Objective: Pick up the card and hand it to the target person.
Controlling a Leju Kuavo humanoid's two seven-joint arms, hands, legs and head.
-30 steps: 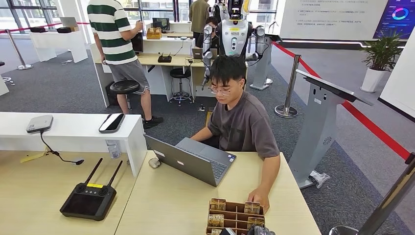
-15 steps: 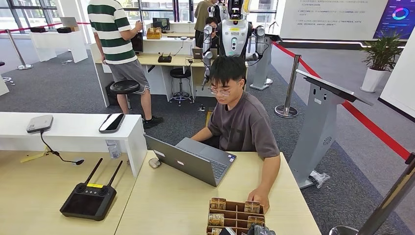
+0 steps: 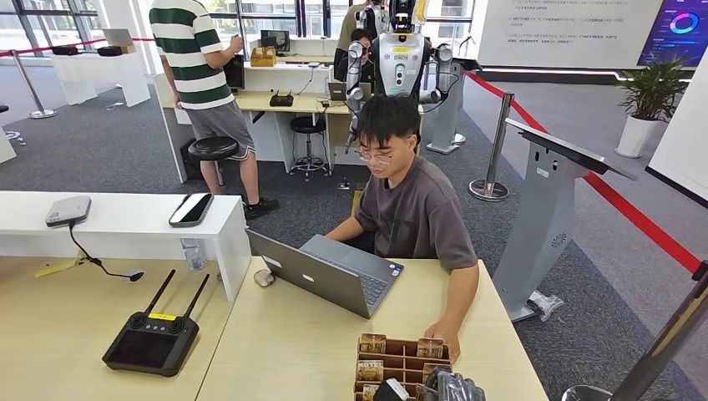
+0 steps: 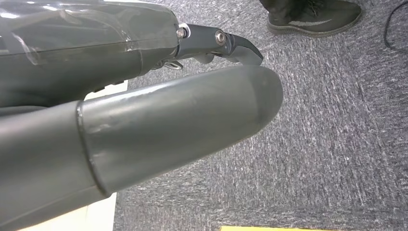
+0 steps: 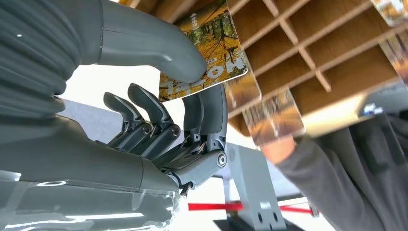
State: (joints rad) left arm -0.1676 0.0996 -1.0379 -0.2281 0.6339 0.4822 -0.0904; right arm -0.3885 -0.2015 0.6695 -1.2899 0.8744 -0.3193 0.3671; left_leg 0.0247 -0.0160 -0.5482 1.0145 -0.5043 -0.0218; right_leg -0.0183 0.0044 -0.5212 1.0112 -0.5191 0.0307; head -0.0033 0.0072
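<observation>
The right hand (image 5: 159, 110) pinches a card (image 5: 207, 45) between its thumb and fingers, just by the wooden rack (image 3: 401, 359) at the near edge of the bench (image 3: 284, 351). A person (image 3: 413, 213) sits at the far edge, one hand on the rack. The left hand (image 4: 144, 120) hangs over the carpet; I cannot tell if it is open or closed.

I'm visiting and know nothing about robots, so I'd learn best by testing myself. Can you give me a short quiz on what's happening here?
1. True or false: the right robot hand pinches a card between thumb and fingers.
2. Where does the seated person's hand rest? A) on the laptop B) at the far edge of the wooden card rack C) on the black remote controller
3. Fill in: the left robot hand hangs over grey ____.

Key: 1 true; 2 B; 3 carpet.
</observation>
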